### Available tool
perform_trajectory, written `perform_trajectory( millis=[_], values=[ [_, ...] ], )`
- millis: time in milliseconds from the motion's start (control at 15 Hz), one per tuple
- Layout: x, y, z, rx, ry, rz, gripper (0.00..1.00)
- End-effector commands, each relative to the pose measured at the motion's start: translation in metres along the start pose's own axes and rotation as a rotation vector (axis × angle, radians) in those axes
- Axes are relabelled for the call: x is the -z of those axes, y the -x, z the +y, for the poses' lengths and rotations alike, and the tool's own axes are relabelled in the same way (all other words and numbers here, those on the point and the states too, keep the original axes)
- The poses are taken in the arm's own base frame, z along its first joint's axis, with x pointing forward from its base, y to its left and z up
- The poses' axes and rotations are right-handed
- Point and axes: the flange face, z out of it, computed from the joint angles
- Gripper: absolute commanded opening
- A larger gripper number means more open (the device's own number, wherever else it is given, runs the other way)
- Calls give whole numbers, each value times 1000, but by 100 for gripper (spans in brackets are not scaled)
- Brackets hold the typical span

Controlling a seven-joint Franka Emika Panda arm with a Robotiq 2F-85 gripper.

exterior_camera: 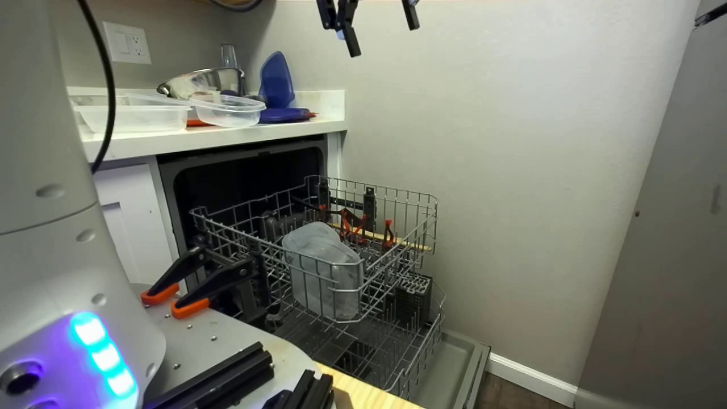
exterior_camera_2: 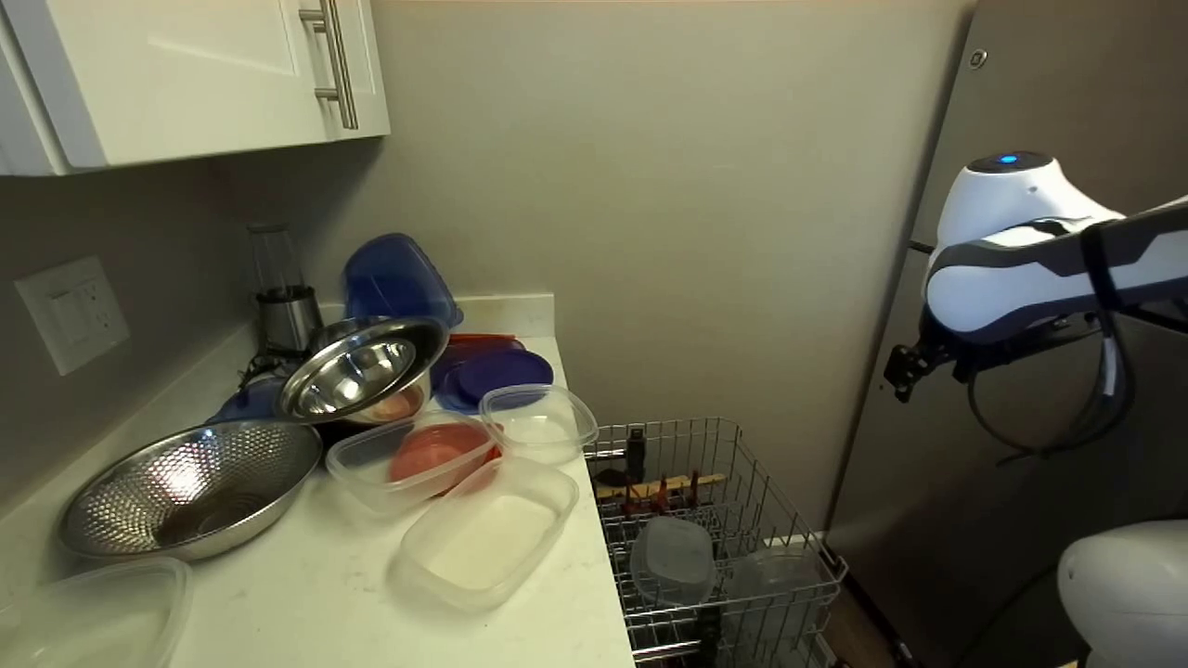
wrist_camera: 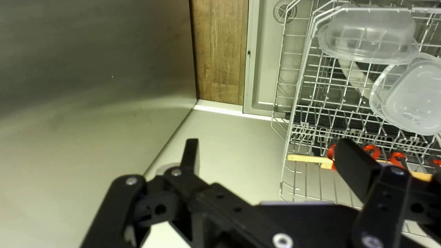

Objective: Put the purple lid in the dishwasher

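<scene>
The claw hangs spread wide, higher than the dishwasher. Above the dishwasher, the purple lid lies up on the white counter, near clear tubs; beside the dishwasher rises a grey wall, opposite it a metal panel.

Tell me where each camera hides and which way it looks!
An exterior view sits beside the robot's white arm, facing the open dishwasher; that arm fills the left, the tool pokes in at top.
An exterior view sits over the counter, looking along it toward the purple lid and wall; arm and tool show at right.
The wrist view rides the arm, looking down at the dishwasher's rack and wooden floor; the open tool is at the bottom.
Both exterior views share counter, rack and tool.
</scene>
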Motion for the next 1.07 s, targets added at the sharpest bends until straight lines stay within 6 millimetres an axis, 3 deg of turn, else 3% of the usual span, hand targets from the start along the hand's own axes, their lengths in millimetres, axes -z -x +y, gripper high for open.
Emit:
perform_trajectory(
  millis=[0, 267, 400, 600, 1000],
  values=[
    [9, -36, -85, 109, 14, 57, 100],
    [16, -69, -186, 211, -35, 157, 100],
    [15, -87, -227, 198, -75, 207, 100],
    [9, -112, -261, 115, -136, 258, 100],
    [-13, -184, -294, 121, -138, 235, 100]
  ],
)
